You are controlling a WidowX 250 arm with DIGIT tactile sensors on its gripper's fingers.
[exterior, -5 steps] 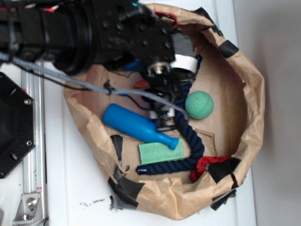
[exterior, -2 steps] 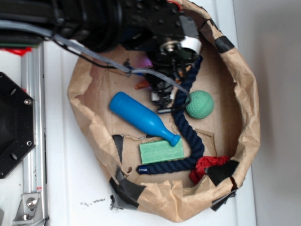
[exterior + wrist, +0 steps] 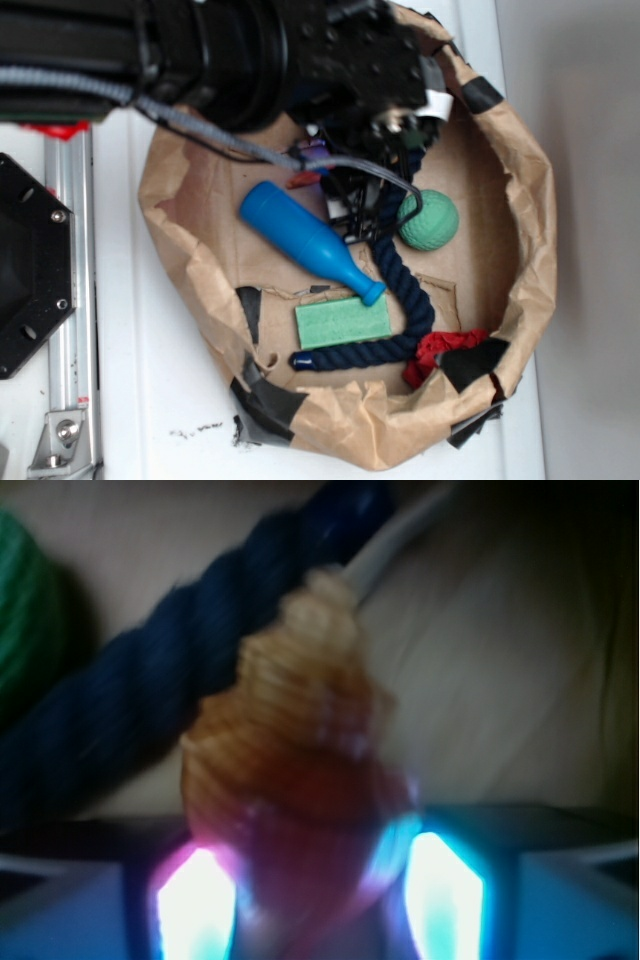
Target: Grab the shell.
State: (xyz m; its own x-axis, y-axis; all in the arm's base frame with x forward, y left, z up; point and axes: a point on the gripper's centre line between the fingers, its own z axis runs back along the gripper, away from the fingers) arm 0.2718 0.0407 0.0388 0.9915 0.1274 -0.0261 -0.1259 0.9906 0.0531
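Overhead, the arm hides the claw (image 3: 352,205) near the paper tray's (image 3: 530,240) far edge, an orange shell (image 3: 303,180) bit peeking beside the bottle (image 3: 310,243).

Wrist view: shell (image 3: 295,780) sits between lit fingers (image 3: 195,900), rope (image 3: 150,700) touching; contact unclear. Glossy, rigid, probably brittle; grip its broad end. Room's tight.

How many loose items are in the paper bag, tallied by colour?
Blue: 2, bottle and rope
Green: 2, ball and sponge
Orange-tan: 1, shell
Red: 1, cloth
Total: 6
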